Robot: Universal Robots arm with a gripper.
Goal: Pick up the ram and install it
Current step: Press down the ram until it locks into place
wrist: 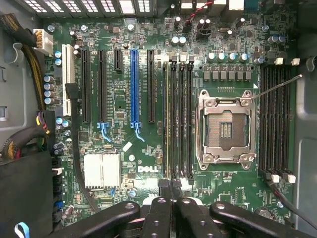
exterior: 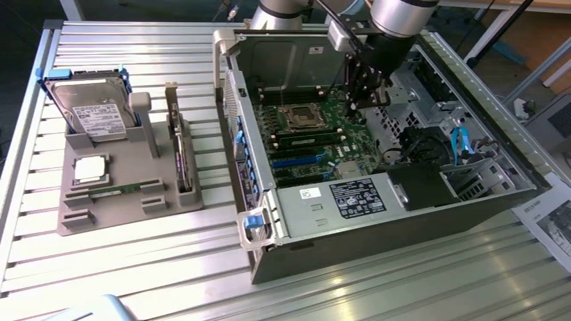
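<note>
Slatted metal counter [exterior: 134, 274] carried an open computer case [exterior: 375, 234]; inside it the gripper [wrist: 171, 191] hung with fingers pressed together, one ram [wrist: 168, 124] seated in the motherboard [wrist: 124, 89] slot just beneath, a second ram [exterior: 114, 192] well apart on the grey holder [exterior: 125, 217]

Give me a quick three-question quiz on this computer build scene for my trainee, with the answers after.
1. True or false: the CPU socket is empty.
2. The gripper hangs over: A a monitor, B the motherboard, C a keyboard.
3. Which brand name is printed on the motherboard?
Key: 1 true; 2 B; 3 Dell.
</note>
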